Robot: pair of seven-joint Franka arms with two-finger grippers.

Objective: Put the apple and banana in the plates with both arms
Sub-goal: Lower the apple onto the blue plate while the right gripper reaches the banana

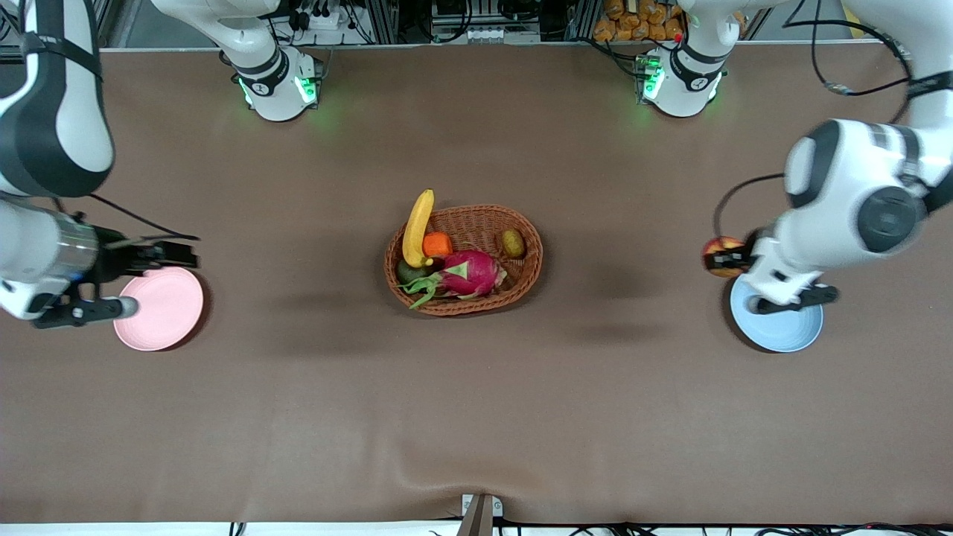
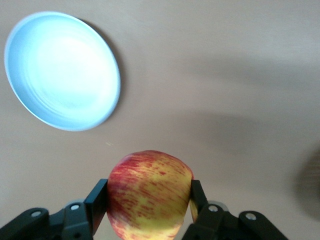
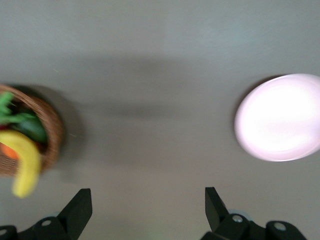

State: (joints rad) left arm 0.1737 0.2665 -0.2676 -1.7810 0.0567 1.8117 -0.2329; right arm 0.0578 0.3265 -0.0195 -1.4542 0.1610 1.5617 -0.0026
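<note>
Gripping the small round red apple with yellowish patches (image 2: pixel 149 194) across its middle, the left hand (image 2: pixel 149 197) hangs over the brown table (image 1: pixel 476 417) right beside the rim of the round light blue plate (image 1: pixel 789 335), on the side toward the basket, so the apple isn't over the plate yet. The right hand (image 3: pixel 145 207) is empty with its fingers spread wide, hovering over the basket-side edge of the round pale pink plate (image 1: pixel 167 316) at the right arm's end of the table. The long curved yellow banana (image 1: pixel 417 227) lies in the oval brown wicker basket (image 1: pixel 521 279) mid-table, leaning up over the rim toward the robot bases, next to an orange fruit (image 1: pixel 437 244), a pink dragon fruit (image 1: pixel 469 274) and a brownish-green kiwi (image 1: pixel 511 242). What worries me: if the left hand lets go where it is now, I'd guess the apple hits bare table or clips the plate's rim and rolls off, since it's round and the plate is shallow. It really needs to be centred over the blue plate and low before release. For the banana, the dragon fruit and orange sit tight against it, so a sloppy grab could drag them or tip the basket. Room-wise it looks easy: open table between the basket and each plate, both plates are empty, and the arms are well apart.
</note>
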